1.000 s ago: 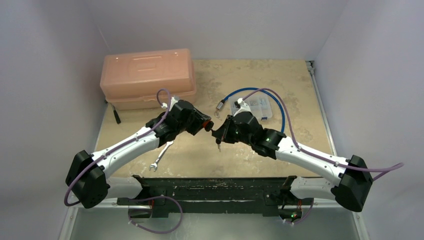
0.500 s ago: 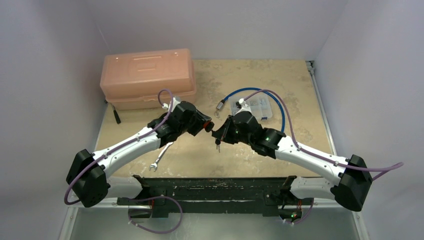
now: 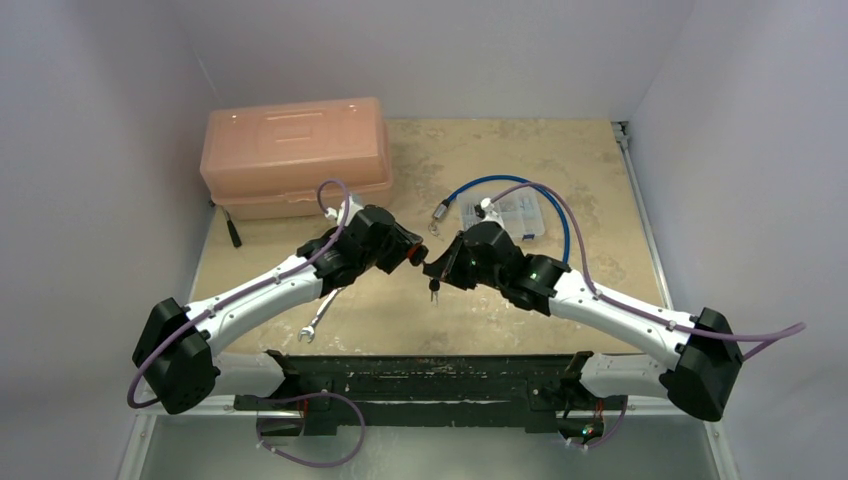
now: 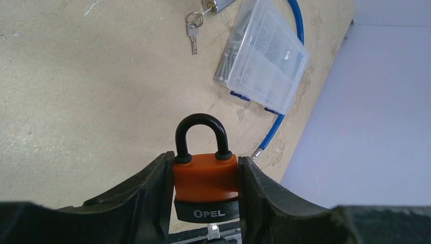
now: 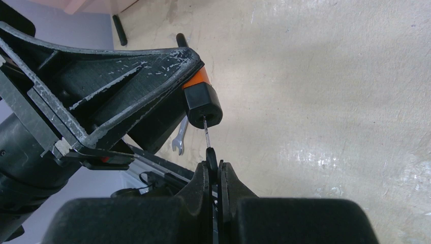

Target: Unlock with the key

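My left gripper (image 4: 205, 175) is shut on an orange padlock (image 4: 205, 178) with a black base marked OPEL and a black shackle, still closed. It holds the lock in the air over mid table (image 3: 411, 252). My right gripper (image 5: 215, 170) is shut on the black head of a key (image 5: 211, 156). The key's metal blade (image 5: 206, 131) points up into the lock's black base (image 5: 202, 104), with most of the blade still showing. The blade tip also shows under the lock in the left wrist view (image 4: 214, 230). A second key hangs below my right gripper (image 3: 433, 290).
A pink toolbox (image 3: 294, 150) stands at the back left. A clear parts box (image 4: 261, 56), a blue cable lock (image 4: 282, 109) and a spare key on a ring (image 4: 192, 31) lie behind the grippers. A wrench (image 3: 322, 313) lies near the front left.
Both grippers have stayed almost in place, the right one turning a little. The hanging key is still below it.
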### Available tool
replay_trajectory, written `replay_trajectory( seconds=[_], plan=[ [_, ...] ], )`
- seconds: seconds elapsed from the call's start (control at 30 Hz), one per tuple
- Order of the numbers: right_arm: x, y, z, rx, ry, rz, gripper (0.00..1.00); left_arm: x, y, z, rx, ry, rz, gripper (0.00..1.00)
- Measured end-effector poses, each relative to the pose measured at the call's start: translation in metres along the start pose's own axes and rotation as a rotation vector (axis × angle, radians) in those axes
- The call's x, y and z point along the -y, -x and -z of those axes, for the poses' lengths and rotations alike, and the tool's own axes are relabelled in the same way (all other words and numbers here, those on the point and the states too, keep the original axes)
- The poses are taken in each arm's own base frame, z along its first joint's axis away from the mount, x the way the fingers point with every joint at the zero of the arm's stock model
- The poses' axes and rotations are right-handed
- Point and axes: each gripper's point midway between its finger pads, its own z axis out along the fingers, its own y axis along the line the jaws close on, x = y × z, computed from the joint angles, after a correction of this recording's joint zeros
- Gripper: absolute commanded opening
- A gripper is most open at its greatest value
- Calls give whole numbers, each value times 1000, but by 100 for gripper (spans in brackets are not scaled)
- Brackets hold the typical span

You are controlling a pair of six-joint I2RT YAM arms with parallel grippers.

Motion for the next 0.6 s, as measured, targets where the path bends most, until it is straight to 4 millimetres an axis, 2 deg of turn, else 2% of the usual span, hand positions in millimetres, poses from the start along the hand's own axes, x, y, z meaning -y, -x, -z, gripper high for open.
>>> replay_trajectory(
  seconds=[0.2, 0.6],
  plan=[
    [-2, 2, 0, -16, 15, -18, 0, 2, 1, 1, 19, -1, -5, 0],
    [3, 10, -9, -1, -4, 190, 0, 1, 10, -1, 66, 8, -7, 0]
  ],
)
